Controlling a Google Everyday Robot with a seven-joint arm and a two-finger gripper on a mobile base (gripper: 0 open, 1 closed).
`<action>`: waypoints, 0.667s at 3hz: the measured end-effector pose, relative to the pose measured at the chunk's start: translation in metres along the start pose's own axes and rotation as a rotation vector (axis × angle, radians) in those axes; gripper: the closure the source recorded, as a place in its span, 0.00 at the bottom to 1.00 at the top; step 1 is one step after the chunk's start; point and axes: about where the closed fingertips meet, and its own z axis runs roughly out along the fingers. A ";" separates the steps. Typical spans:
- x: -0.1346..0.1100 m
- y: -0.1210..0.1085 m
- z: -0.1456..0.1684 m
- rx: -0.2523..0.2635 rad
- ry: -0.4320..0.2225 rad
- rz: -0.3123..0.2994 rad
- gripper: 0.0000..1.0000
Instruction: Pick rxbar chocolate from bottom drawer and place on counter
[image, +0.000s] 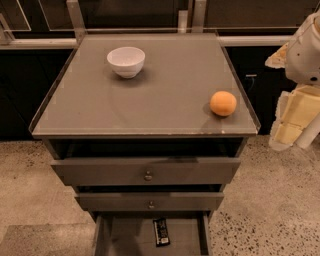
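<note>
From my seat I see the rxbar chocolate (161, 231) lying flat on the bare floor of the bottom drawer (125, 237), which is pulled open toward the camera. The bar sits a little right of the drawer's middle, its long side running front to back, its far end just below the front of the middle drawer (190, 201). Above that is the top drawer (100, 171); each of those two has a small round knob at its centre. The counter (150, 100) carries a white bowl (126, 61) toward the back left and an orange (223, 103) near the front right corner, well apart from each other. The gripper (292, 117) hangs off to the right of the cabinet, beyond the counter's right edge and above the speckled floor (270, 210) — well apart from the bar and from the drawer. It is partly cut off by the edge of the view, and I cannot tell whether it is wide or narrow; it holds nothing that I can make out. The white arm (306, 50) rises above it at the right edge.
</note>
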 end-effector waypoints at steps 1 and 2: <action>0.000 0.000 0.000 0.000 0.000 0.000 0.00; 0.007 0.013 0.010 0.030 -0.022 0.047 0.00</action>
